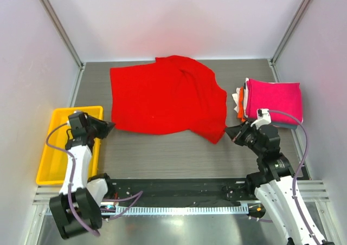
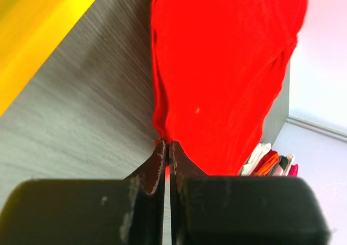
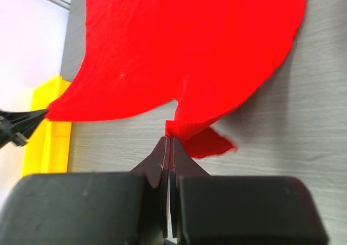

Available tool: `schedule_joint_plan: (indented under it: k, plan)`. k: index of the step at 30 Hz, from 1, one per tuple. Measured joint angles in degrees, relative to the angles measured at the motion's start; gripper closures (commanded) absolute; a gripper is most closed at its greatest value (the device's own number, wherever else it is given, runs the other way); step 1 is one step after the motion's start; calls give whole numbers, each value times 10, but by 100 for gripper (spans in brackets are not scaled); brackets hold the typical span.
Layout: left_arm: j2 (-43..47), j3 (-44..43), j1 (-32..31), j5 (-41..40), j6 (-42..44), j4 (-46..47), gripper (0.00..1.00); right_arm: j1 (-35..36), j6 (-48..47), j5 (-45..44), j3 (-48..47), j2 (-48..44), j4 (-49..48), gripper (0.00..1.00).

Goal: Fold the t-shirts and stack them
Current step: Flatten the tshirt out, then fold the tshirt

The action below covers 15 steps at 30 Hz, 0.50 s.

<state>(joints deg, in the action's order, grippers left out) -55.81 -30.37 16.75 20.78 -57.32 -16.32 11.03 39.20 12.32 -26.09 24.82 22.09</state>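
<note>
Item: red t-shirt (image 1: 168, 96), one, lying spread across the middle of the desk (image 1: 162, 155), creased near its far edge.
To its right: a stack (image 1: 274, 98) of folded shirts, pink on top. To its left: a yellow tray (image 1: 46, 166).
My left fingers (image 1: 110, 127) are closed on the near-left hem corner. My right fingers (image 1: 228, 132) are closed on the near-right corner, and a small flap droops beneath them.
Handling, as I judge it: light, limp, thin cloth. It sags and slips unless I pinch it at the corners or hem. Not fragile.
Markings: no brand, label or writing is legible.
</note>
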Motion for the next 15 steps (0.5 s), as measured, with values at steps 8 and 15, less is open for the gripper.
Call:
schedule_joint_plan:
  k: [8,15]
  plan:
    - [54,3,34,-1,-2,-83,100,0,-20,-7,-39,-17,71,99]
    - [39,12,35,2,-10,-105,100,0,-39,-24,-73,59,88,99]
